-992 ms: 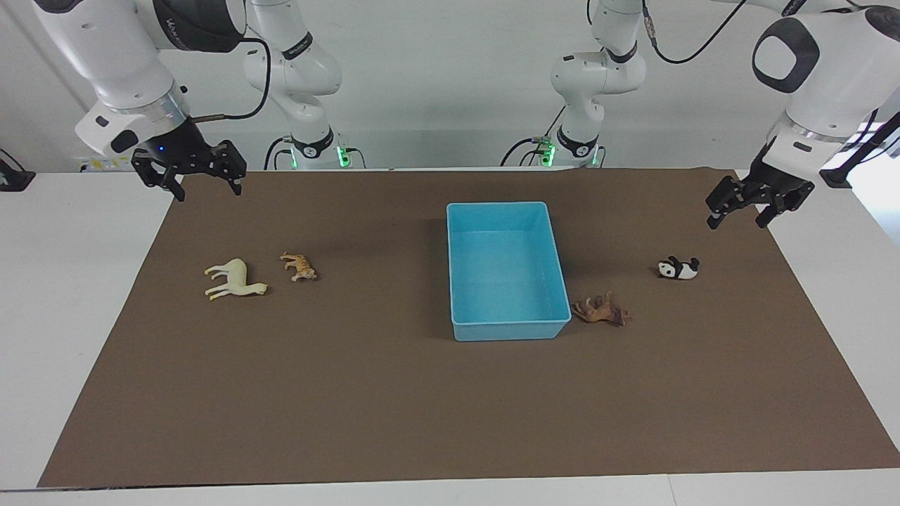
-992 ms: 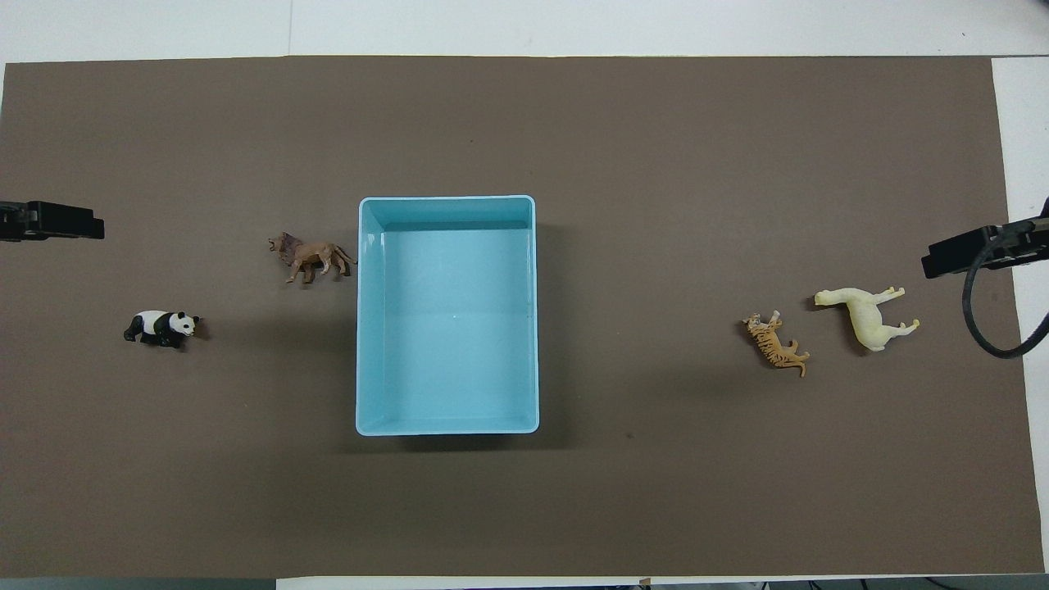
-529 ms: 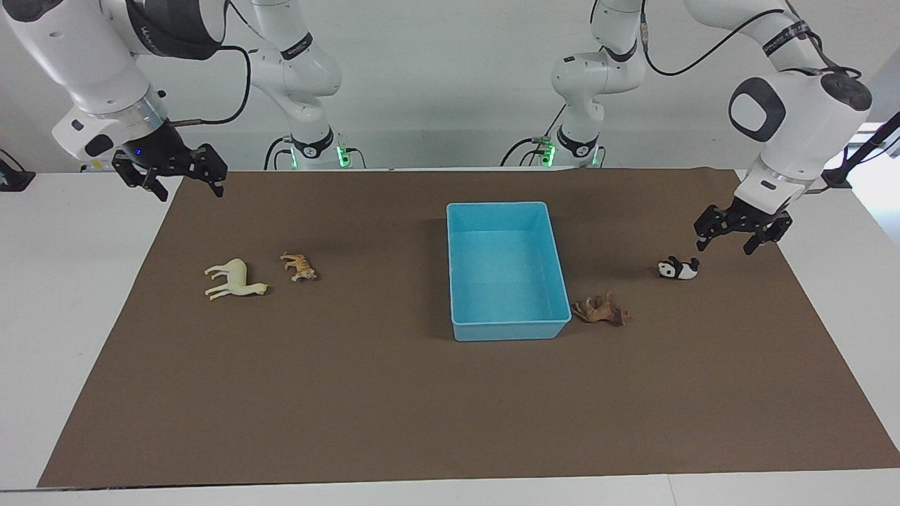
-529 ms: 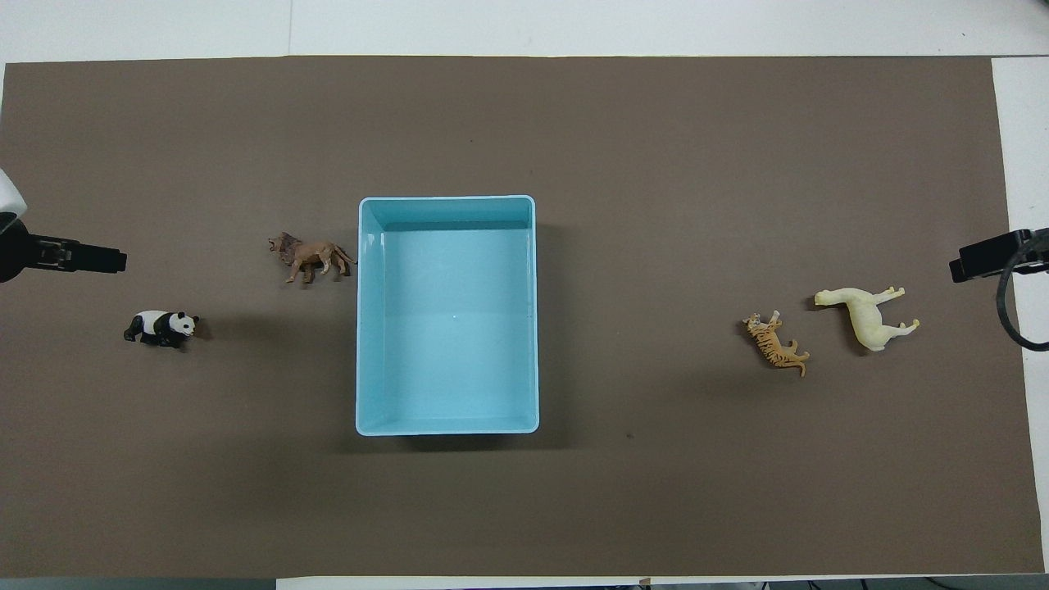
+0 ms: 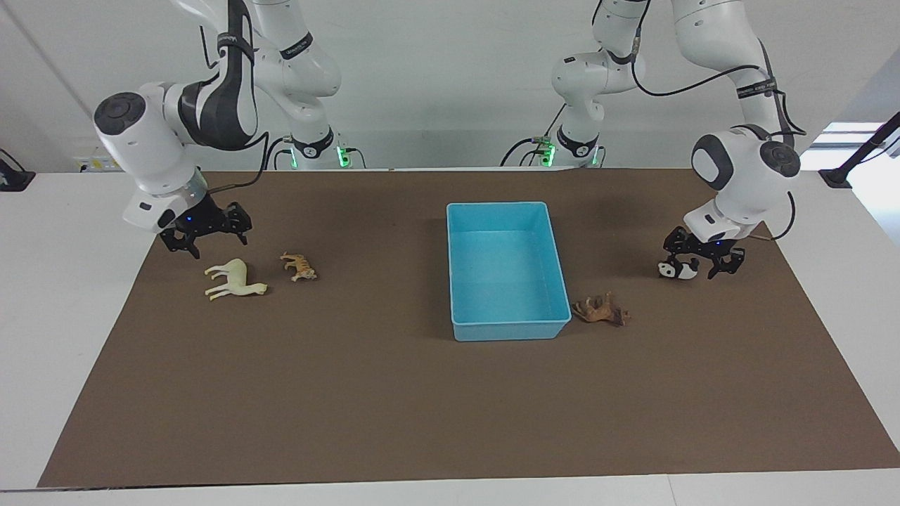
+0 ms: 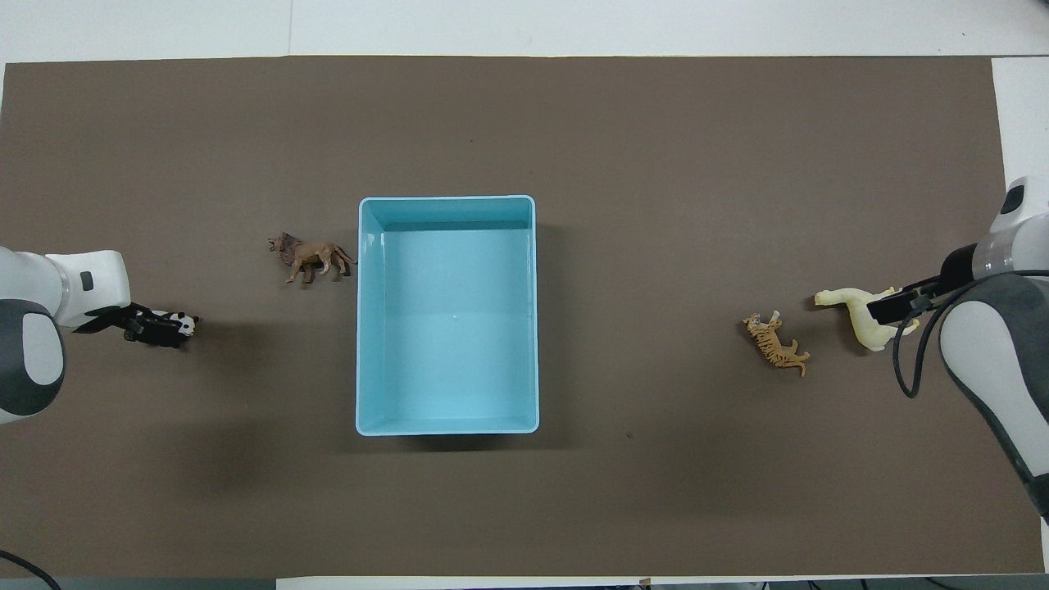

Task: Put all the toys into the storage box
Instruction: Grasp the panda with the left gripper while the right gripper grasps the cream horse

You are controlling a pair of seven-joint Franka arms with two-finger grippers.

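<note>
Facing view is showing both grippers working low over the brown mat (image 5: 394, 407). Nearest the robots, the left gripper (image 5: 700, 257) is sitting at the panda (image 5: 676, 269), middle right of the frame, fingers spread wide and straddling it, not yet closed. The right gripper (image 5: 205, 231) is hovering wide open just above the llama (image 5: 234, 278) at middle left. Judgement: each should be centring on the figurine's body, settling fully, then closing gently before lifting. The storage box (image 5: 555, 258) is standing empty at frame centre. The tiger (image 5: 299, 266) is lying beside the llama; the brown animal (image 5: 600, 310), farthest from the robots, is lying against the box's corner. Count: four toys, one box, two grippers.
</note>
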